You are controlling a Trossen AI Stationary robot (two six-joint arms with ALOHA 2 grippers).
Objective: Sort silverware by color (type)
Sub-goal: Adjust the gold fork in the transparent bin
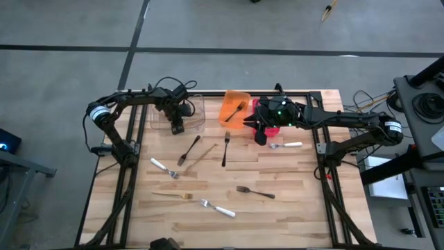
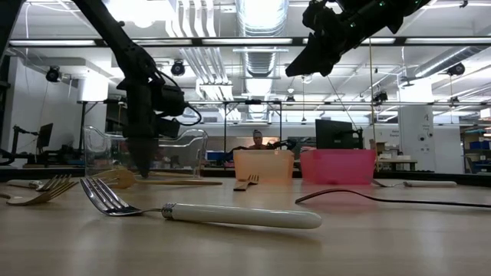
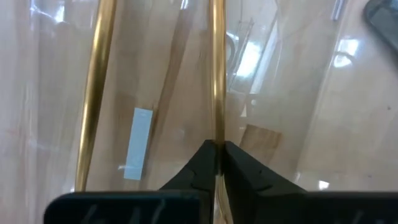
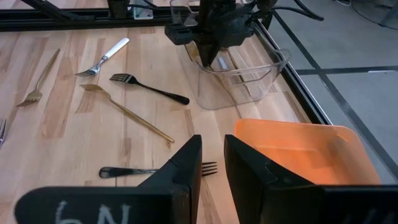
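Observation:
My left gripper points down into the clear bin at the table's far left, shut on a gold utensil. A second gold utensil lies on the bin's floor beside it. My right gripper hangs nearly shut and empty above the table, near the orange bin, which holds a black fork. Loose on the table lie black forks, a gold utensil, a gold fork and white-handled forks. My left gripper pinches the gold utensil's slim handle between its two fingertips. The fingers come from above, pointing down, and close across the handle. Whether the utensil rests on the bin's floor or hangs just above it, I cannot tell.
A red bin stands to the right of the orange one, largely under my right arm in the high view. Black frame rails run along the table's left and right sides. The near half of the wooden table carries only scattered forks.

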